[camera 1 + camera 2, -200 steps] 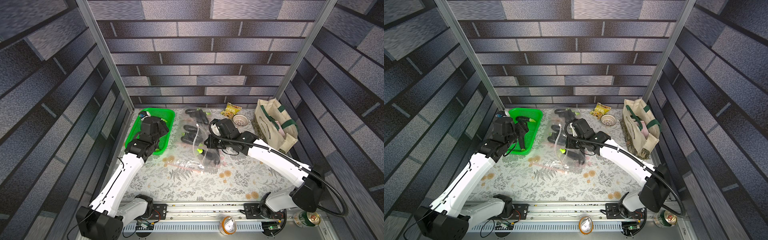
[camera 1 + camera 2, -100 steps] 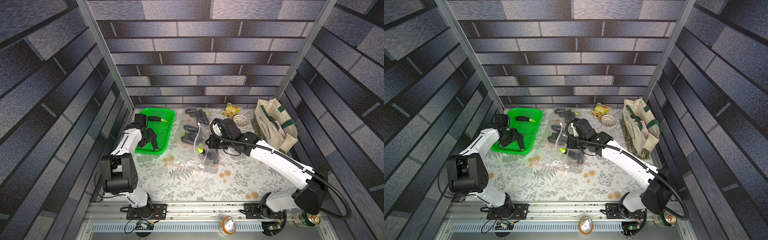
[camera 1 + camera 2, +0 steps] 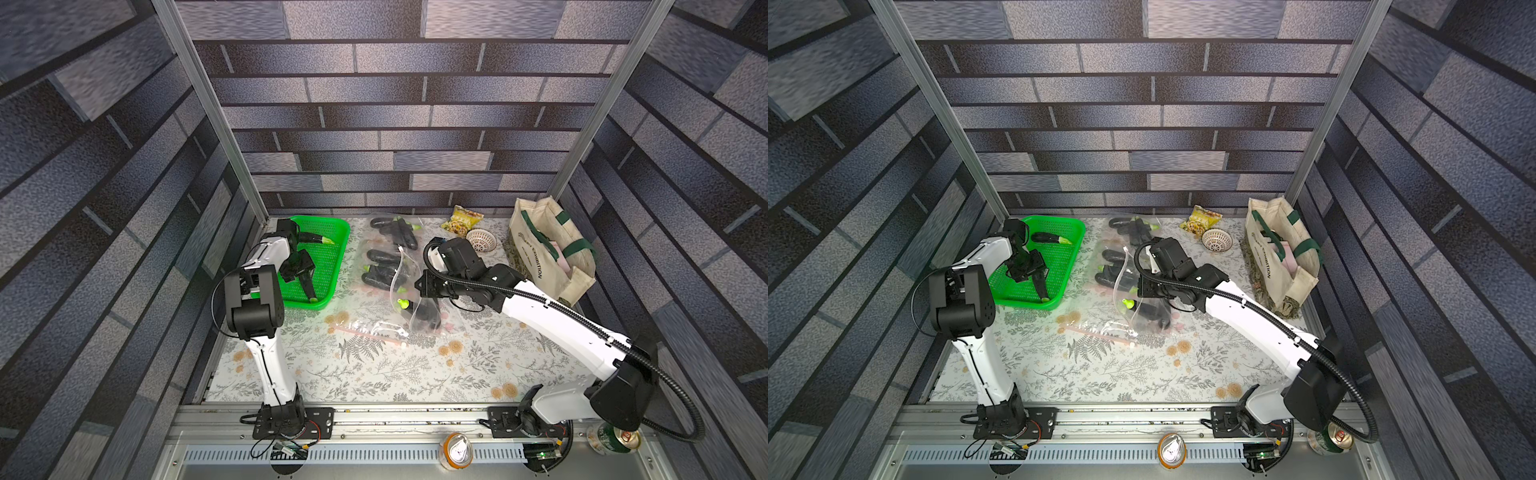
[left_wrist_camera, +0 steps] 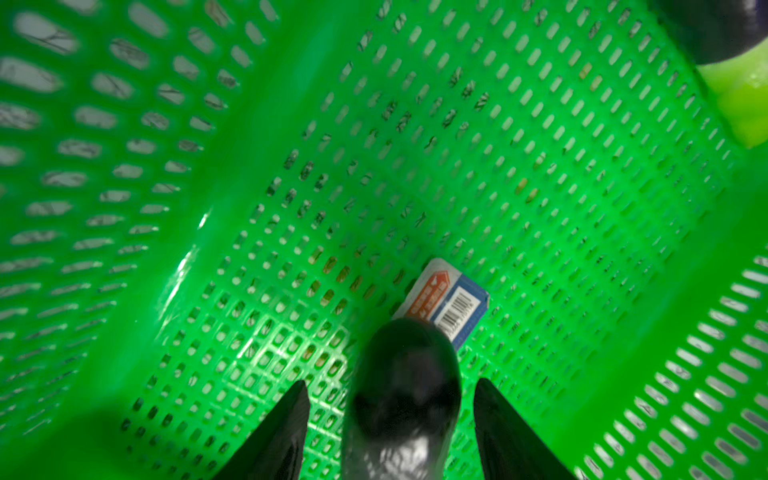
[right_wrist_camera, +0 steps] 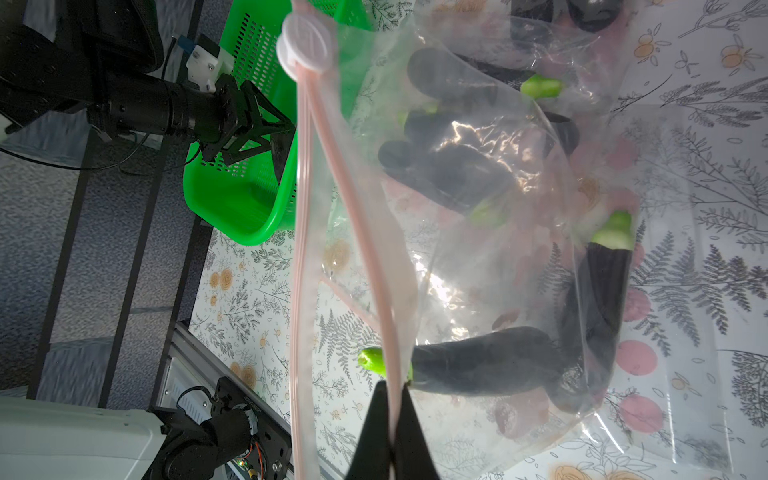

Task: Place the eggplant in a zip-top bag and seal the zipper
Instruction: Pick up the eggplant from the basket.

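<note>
A dark eggplant (image 4: 405, 382) with a green stem lies in the green basket (image 3: 328, 305). My left gripper (image 4: 390, 381) straddles it with the jaws open, a gap showing on each side; both top views show this gripper (image 3: 305, 280) low in the basket (image 3: 1054, 305). My right gripper (image 5: 392, 386) is shut on the pink zipper strip of the clear zip-top bag (image 5: 478, 257), holding its mouth up off the table (image 3: 401, 282). Two eggplants (image 5: 486, 365) lie inside that bag. Its white slider (image 5: 305, 41) sits at the far end of the strip.
A second eggplant (image 3: 311, 237) lies at the basket's back. Two more bags holding eggplants (image 3: 386, 268) (image 3: 397, 228) lie behind the held bag, and a flat bag (image 3: 370, 330) lies in front. A tote bag (image 3: 544, 249), snack packet (image 3: 461, 218) and small white bowl (image 3: 481, 241) stand back right.
The left arm has folded back and its gripper has dropped into the basket around an eggplant, the jaws narrowing a little. The right gripper and the bag have stayed put.
</note>
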